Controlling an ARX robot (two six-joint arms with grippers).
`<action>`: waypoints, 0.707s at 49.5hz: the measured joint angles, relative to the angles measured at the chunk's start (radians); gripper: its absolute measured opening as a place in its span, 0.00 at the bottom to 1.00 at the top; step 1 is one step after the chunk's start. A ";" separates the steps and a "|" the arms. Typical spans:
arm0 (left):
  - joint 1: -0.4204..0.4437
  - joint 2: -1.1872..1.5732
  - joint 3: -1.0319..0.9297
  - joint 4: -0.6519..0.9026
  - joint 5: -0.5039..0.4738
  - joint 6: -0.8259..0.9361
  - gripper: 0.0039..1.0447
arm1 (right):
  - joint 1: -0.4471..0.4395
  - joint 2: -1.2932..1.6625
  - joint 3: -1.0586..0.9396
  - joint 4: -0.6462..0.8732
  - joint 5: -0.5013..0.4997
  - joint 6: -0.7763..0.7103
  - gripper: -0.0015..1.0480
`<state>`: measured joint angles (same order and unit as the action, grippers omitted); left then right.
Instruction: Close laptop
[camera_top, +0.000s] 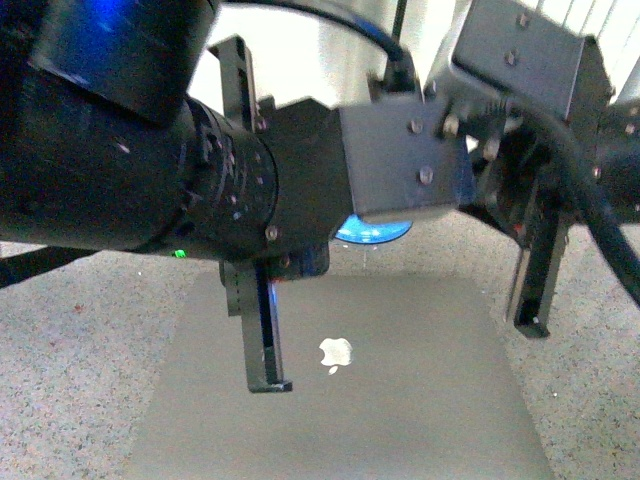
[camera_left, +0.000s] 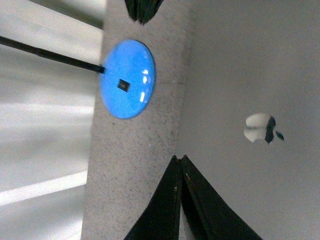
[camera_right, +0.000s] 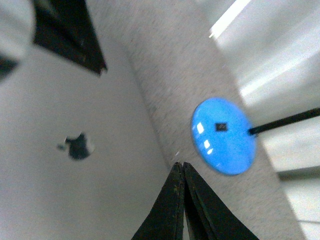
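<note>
Left pincer (camera_top: 268, 382), clamped closed on nothing, hangs over the laptop (camera_top: 410, 410); right pincer (camera_top: 530, 323), likewise closed and empty, hangs beside its right edge. On the table (camera_top: 60, 330) the laptop lies closed, blue disc (camera_top: 375, 233) behind it, logo (camera_top: 336, 352) facing up.

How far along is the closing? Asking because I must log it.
Done: the laptop lies flat, its lid down and logo up. In hand: nothing; the left gripper and right gripper are shut over the lid. Left: probably only pulling the arms clear.
</note>
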<state>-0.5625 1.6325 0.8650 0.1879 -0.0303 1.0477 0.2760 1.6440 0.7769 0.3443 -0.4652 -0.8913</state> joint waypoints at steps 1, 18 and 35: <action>0.010 -0.023 -0.012 0.024 0.009 -0.041 0.03 | 0.000 -0.011 -0.005 0.034 0.014 0.027 0.03; 0.260 -0.305 -0.122 0.127 0.056 -0.407 0.03 | -0.131 -0.187 -0.083 0.287 0.288 0.373 0.03; 0.653 -0.658 -0.266 -0.022 0.217 -0.769 0.03 | -0.370 -0.497 -0.137 0.139 0.314 0.652 0.03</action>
<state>0.0902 0.9745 0.5987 0.1661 0.1871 0.2790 -0.0944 1.1473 0.6399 0.4831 -0.1509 -0.2394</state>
